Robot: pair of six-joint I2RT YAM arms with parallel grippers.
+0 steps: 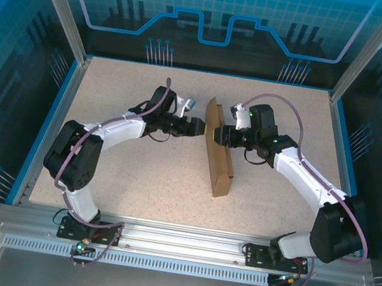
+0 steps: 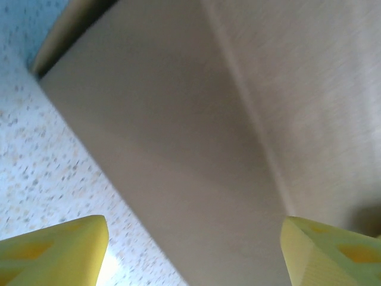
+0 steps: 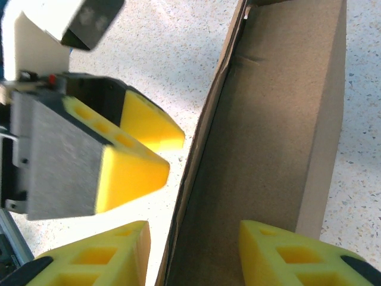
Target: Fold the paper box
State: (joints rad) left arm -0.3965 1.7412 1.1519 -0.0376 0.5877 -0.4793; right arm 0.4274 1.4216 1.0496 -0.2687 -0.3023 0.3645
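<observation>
The paper box point(image 1: 219, 154) is brown cardboard standing on edge in the middle of the table, running from far to near. My left gripper point(image 1: 198, 127) is just left of its far half, open, its yellow fingers point(image 2: 53, 250) spread wide before the box's plain outer face point(image 2: 208, 119) with nothing between them. From the right, my right gripper point(image 1: 219, 134) reaches over the same stretch. In the right wrist view its jaws point(image 3: 193, 250) straddle the box's thin side wall point(image 3: 196, 155), one finger outside, one over the inner face point(image 3: 268, 131), with gaps on both sides. The left gripper point(image 3: 174, 155) shows beyond the wall.
The speckled table point(image 1: 135, 178) has a blue raised rim point(image 1: 58, 116) on the left, right and far sides. Aluminium posts point(image 1: 61, 1) rise at the far corners. A metal rail point(image 1: 176, 245) carries both arm bases at the near edge.
</observation>
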